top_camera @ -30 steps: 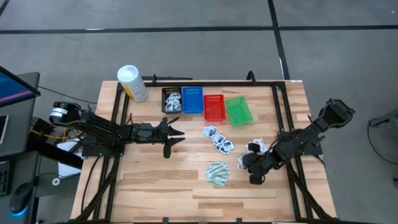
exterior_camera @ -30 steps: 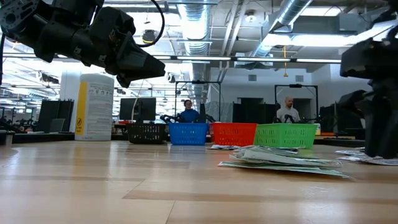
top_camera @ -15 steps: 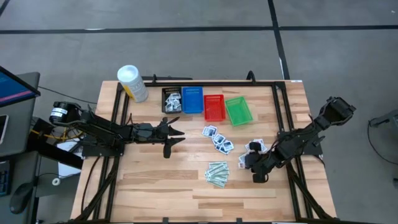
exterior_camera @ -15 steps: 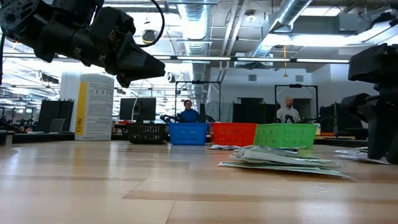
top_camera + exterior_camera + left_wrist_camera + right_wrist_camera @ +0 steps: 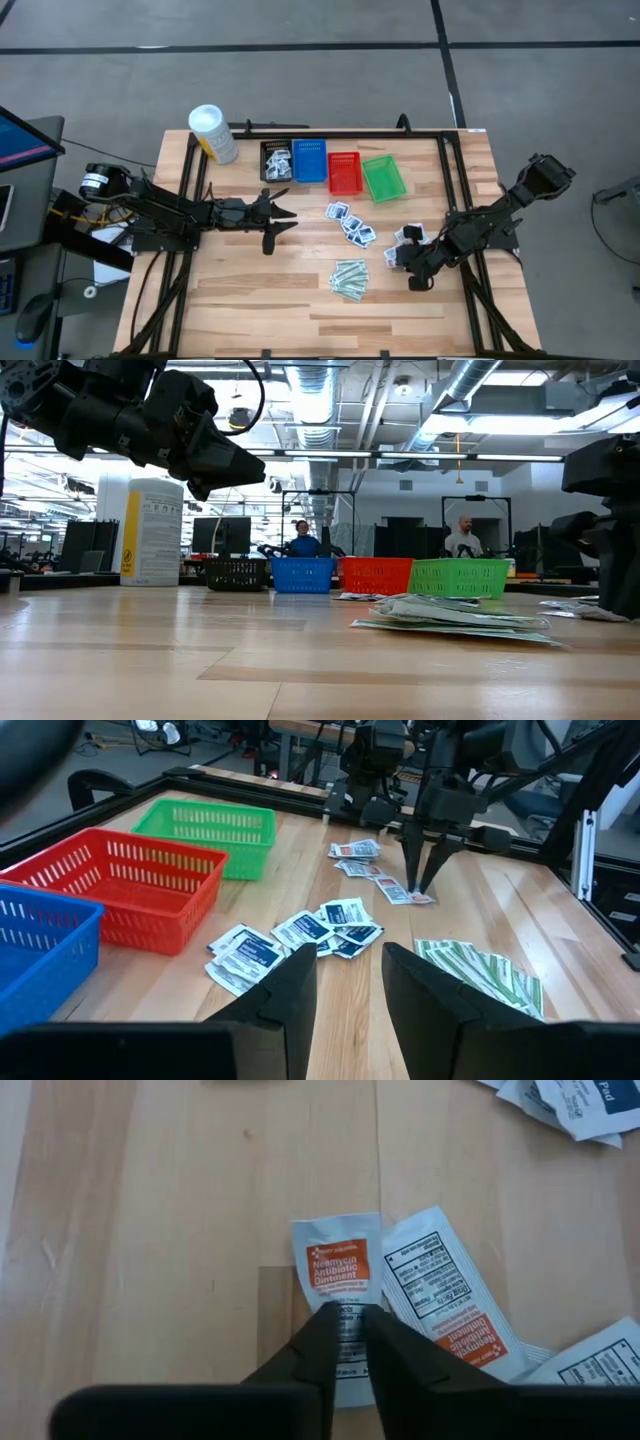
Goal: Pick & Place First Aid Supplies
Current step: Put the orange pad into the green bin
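The first aid supplies lie loose on the wooden table: blue-print packets (image 5: 350,224), pale-green strips (image 5: 350,279) and red-print ointment packets (image 5: 410,236). My right gripper (image 5: 397,259) stands over the nearest red-print packet (image 5: 338,1275), fingers almost together on it. That packet lies flat beside a second one (image 5: 440,1290). My left gripper (image 5: 278,224) hovers open and holds nothing, left of the supplies, pointing toward them; its fingers frame the blue-print packets (image 5: 300,932) in the left wrist view. My right gripper has both fingertips (image 5: 322,1325) on the white end of the red-print packet (image 5: 345,1305), below its orange label, pinching it between them. The fingers come steeply from above, slanting in from the table's right side. The packet lies flat on the table.
Black (image 5: 275,160), blue (image 5: 309,160), red (image 5: 345,172) and green (image 5: 383,178) mesh baskets stand in a row at the far edge, with a tall white tub (image 5: 212,133) to their left. Black frame rails (image 5: 445,180) run along the table's sides.
My right gripper has sunk a little onto the red-print packets and shifted slightly toward the table's right edge. The left arm has kept still.
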